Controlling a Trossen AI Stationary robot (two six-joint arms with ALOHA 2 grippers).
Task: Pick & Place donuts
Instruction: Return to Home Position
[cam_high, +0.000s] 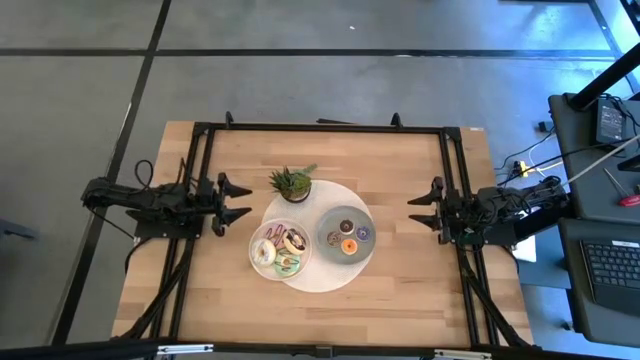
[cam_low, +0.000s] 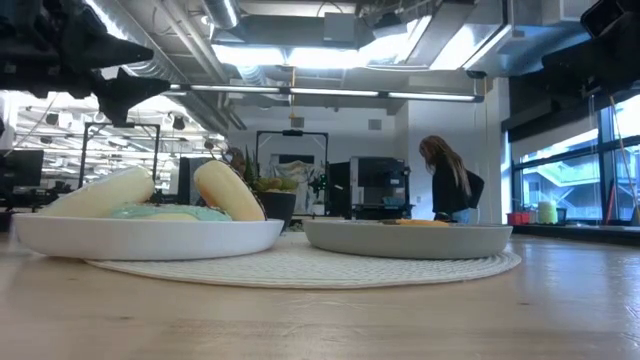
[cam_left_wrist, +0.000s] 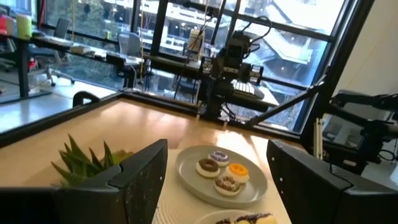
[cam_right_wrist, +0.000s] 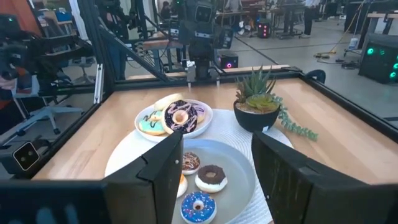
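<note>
1. Four small donuts (cam_high: 349, 247) are lying on the gray plate (cam_high: 327, 220); bigger donuts (cam_high: 263, 252) are crowding the white plate (cam_high: 252, 250) just beside it.
2. Both plates are sitting on a round woven mat (cam_high: 325, 280), near a potted succulent (cam_high: 291, 183).
3. The left gripper (cam_high: 247, 200) and right gripper (cam_high: 411, 214) are hovering at opposite sides of the table (cam_high: 200, 290), fingers spread, holding nothing.

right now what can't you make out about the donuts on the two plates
- Low view: rim of the gray plate nearly hides its donuts.
- Right wrist view: orange donut mostly behind right fingers.
- Left wrist view: white plate cut by the edge.
- High view: white plate's donuts too small to show fine detail.
</note>
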